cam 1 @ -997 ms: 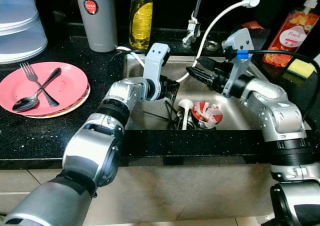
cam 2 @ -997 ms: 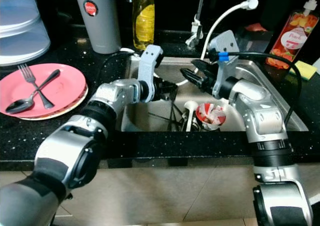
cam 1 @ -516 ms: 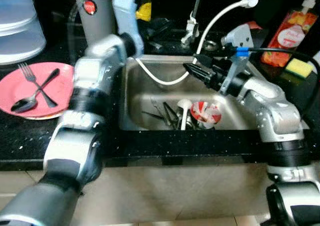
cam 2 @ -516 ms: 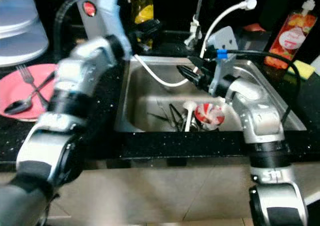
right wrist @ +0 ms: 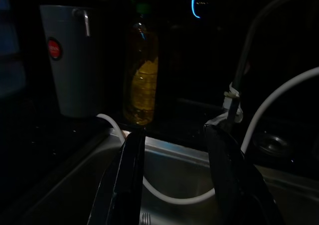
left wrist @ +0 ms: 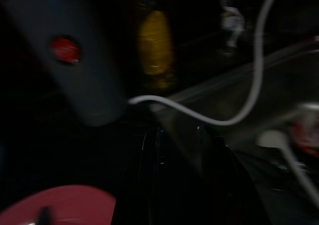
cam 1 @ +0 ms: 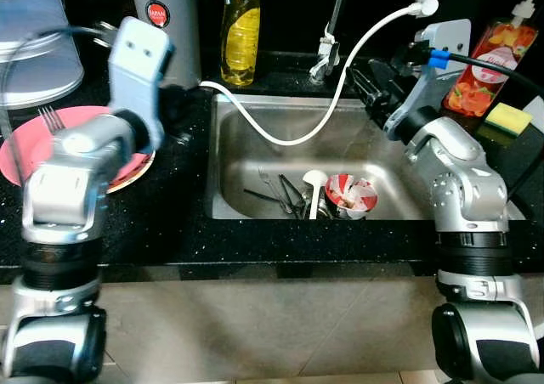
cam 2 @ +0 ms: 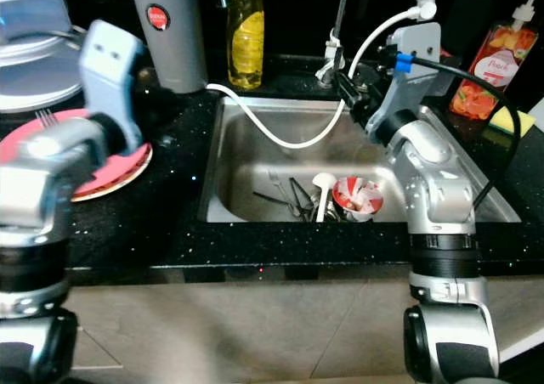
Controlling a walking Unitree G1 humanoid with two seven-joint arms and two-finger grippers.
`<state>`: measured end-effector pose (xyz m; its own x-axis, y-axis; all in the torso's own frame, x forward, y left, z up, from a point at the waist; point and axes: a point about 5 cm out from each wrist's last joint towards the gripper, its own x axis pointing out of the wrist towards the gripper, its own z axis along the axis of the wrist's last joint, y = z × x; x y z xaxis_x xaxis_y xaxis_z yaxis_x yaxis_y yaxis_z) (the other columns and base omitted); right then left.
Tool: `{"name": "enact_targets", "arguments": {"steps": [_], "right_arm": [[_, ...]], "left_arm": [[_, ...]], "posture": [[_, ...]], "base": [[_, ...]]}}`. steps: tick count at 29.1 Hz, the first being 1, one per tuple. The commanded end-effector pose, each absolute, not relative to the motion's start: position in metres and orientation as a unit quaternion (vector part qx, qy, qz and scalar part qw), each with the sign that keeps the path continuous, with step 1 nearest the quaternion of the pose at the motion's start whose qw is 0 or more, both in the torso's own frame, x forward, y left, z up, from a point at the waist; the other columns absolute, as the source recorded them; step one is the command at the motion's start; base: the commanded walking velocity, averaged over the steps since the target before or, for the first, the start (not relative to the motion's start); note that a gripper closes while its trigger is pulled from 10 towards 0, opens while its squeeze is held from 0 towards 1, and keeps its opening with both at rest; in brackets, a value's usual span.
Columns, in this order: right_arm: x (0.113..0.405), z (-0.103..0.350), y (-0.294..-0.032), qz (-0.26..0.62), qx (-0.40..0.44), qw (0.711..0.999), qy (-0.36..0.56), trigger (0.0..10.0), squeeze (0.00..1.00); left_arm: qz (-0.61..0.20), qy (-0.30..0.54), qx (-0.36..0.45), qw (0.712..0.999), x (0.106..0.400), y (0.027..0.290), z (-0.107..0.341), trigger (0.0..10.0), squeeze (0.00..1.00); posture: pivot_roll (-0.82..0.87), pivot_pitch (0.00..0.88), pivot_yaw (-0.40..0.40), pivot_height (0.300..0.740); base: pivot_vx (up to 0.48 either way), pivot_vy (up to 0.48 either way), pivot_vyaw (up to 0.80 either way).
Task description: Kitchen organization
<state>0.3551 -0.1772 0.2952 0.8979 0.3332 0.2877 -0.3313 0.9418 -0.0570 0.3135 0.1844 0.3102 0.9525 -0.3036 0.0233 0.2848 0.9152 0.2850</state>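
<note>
A steel sink (cam 1: 246,159) holds several dark utensils (cam 1: 280,197), a white spoon (cam 1: 313,183) and a red-and-white cup (cam 1: 351,194). A pink plate (cam 1: 134,161) lies on the black counter to the left, with a fork (cam 1: 47,116) showing on it behind my left arm. My left gripper (cam 1: 177,114) hovers at the plate's right edge, beside the sink's left rim; its wrist view is too dark to read. My right gripper (cam 1: 365,82) hangs open over the sink's back right corner near the faucet (cam 1: 325,53), with nothing between its fingers (right wrist: 130,180).
A white hose (cam 1: 297,133) loops across the sink. Behind it stand a grey jug (cam 1: 166,23) and a yellow soap bottle (cam 1: 240,27). Clear containers (cam 1: 34,44) sit back left. An orange pump bottle (cam 1: 489,65) and yellow sponge (cam 1: 508,115) are at the right.
My left arm has lifted out of the sink and swung left, over the pink plate. My right gripper has drawn back and up, from above the sink's middle toward the faucet.
</note>
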Motion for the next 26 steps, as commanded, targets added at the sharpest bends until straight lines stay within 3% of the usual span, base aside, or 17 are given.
{"name": "enact_targets", "arguments": {"steps": [1,7,12,26], "right_arm": [[0.356,0.296,-0.181,0.159,0.002,0.975,-0.152,10.0,0.0],[0.356,0.298,-0.176,0.165,0.008,0.973,-0.16,10.0,0.0],[0.349,0.295,-0.162,0.212,-0.006,0.964,-0.162,10.0,0.0],[0.35,0.293,-0.152,0.238,-0.005,0.958,-0.159,10.0,0.0]], "left_arm": [[-0.133,-0.019,0.154,0.979,0.312,0.189,0.306,10.0,0.0],[-0.027,-0.043,0.18,0.982,0.309,0.206,0.316,10.0,0.0],[0.098,0.003,0.135,0.986,0.311,0.233,0.306,10.0,0.0],[0.158,-0.007,0.137,0.978,0.307,0.242,0.308,10.0,0.0]], "posture": [[0.26,0.0,-0.054,0.74],[0.26,0.0,-0.059,0.74],[0.25,0.0,-0.06,0.74],[0.26,0.0,-0.08,0.74]], "base": [[0.0,0.0,0.0],[0.0,0.0,0.0],[0.0,0.0,0.0],[0.0,0.0,0.0]]}}
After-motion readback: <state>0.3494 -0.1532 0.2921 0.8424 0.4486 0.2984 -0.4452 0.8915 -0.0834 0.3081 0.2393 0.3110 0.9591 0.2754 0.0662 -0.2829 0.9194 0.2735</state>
